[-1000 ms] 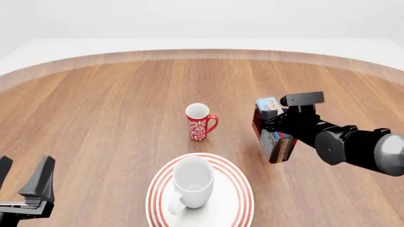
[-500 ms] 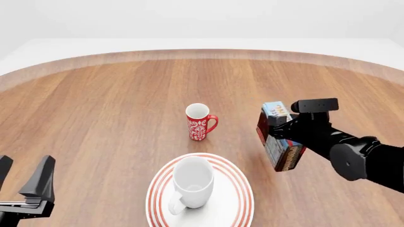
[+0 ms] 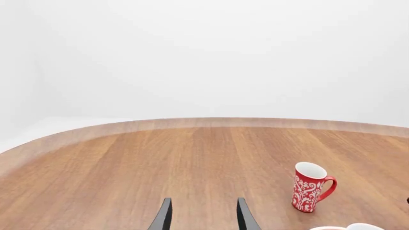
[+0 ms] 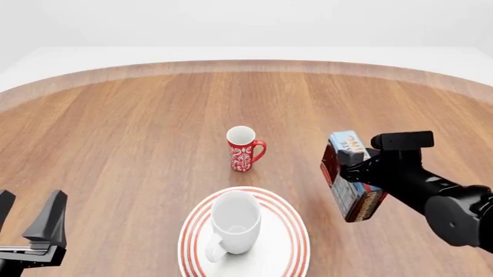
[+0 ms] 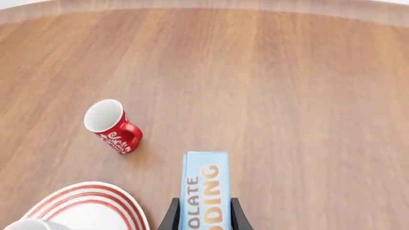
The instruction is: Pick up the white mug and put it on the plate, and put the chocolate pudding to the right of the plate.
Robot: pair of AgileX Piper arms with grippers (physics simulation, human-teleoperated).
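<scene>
Between the right gripper's (image 4: 353,173) jaws sits the chocolate pudding (image 4: 350,176), pinched across its narrow sides; the right wrist view shows both fingers (image 5: 171,216) flanking the carton, its light blue lettered face turned toward the camera. In the front view the carton stands on end, tilted slightly, at about two o'clock from the plate (image 4: 289,231) and just beside its rim. I cannot tell whether its lower end touches the table (image 4: 138,127) or hangs just above it. Holding it by the narrow sides leaves its base free, which suits setting it down upright right of the plate.

On the plate stands the white mug (image 4: 233,222), upright, its handle pointing toward seven o'clock, so that half of the task looks finished. The red floral mug (image 4: 244,149) stands apart at twelve o'clock from the plate, clear of the carton's path.

At the front view's eight o'clock corner the left gripper (image 4: 31,222) hangs idle, jaws spread wide and empty, well away from everything; its wrist view shows the fingertips (image 3: 164,218) parted over bare wood.
</scene>
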